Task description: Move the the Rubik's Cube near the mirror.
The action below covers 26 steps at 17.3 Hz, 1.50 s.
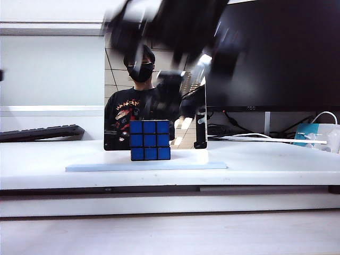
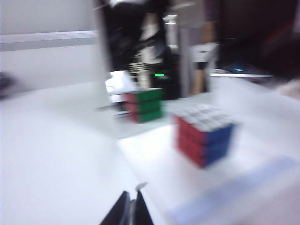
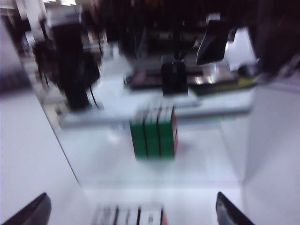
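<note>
On the white table [image 1: 276, 164] the Rubik's Cube [image 1: 150, 140] fronts the mirror [image 1: 119, 79]; right claw [image 3: 131, 211] wide, left claw [image 2: 131, 208] pinched narrow

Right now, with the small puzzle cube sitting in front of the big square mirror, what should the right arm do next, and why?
Probably lift the right gripper up and away. The small Rubik's Cube with its blue face forward stands alone on the white table just in front of the frameless square mirror, and the right fingers are spread wide with nothing between them. The left gripper looks shut and apart from the cube.
</note>
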Tool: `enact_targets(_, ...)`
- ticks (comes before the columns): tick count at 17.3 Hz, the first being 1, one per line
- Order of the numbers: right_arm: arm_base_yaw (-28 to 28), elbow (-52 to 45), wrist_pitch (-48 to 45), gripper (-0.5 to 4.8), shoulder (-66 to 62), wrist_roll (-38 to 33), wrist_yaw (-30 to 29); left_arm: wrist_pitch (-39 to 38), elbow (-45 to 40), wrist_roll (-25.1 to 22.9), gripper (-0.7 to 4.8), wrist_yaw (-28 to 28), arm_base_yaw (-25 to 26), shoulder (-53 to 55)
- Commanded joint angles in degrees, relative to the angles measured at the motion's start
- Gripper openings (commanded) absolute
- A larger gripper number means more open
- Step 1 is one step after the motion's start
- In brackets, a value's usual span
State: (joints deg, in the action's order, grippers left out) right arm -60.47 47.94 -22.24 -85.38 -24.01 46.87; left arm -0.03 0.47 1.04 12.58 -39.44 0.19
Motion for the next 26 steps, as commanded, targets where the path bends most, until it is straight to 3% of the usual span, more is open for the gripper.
enact_targets(1,-1.2,0.2,5.4,4.79,9.4,3.4,-2.3,0.5,0.1,-0.2,0.22,-4.2,15.5,0.0)
enact_targets(2,-1.8,0.2,8.0,3.07,13.5,7.2,-1.6,0.5,0.1,-0.2,0.22,-5.0,23.2,0.0)
enact_targets(3,-2.3,0.2,11.1,-0.06,17.0,11.3,-1.6,0.5,0.1,-0.2,0.22,-4.6,28.9,0.0)
enact_targets(4,-2.3,0.2,14.2,0.17,20.0,13.6,-1.5,0.5,0.1,-0.2,0.22,-3.1,32.5,0.0)
enact_targets(7,-1.8,0.2,24.3,-0.07,28.9,16.7,-1.6,0.5,0.1,-0.2,0.22,-0.4,37.6,0.0)
enact_targets(11,-1.8,-0.4,34.1,-0.06,37.7,18.5,-1.7,0.5,0.1,-0.2,0.22,-0.8,37.8,0.0)
enact_targets(17,0.9,-7.4,35.9,-0.05,55.7,19.4,-2.0,0.5,0.1,-0.2,0.22,-0.9,37.7,0.0)
enact_targets(26,0.7,-7.7,39.1,-0.05,74.8,21.1,-1.7,0.5,0.1,-0.2,0.22,-0.9,37.7,0.0)
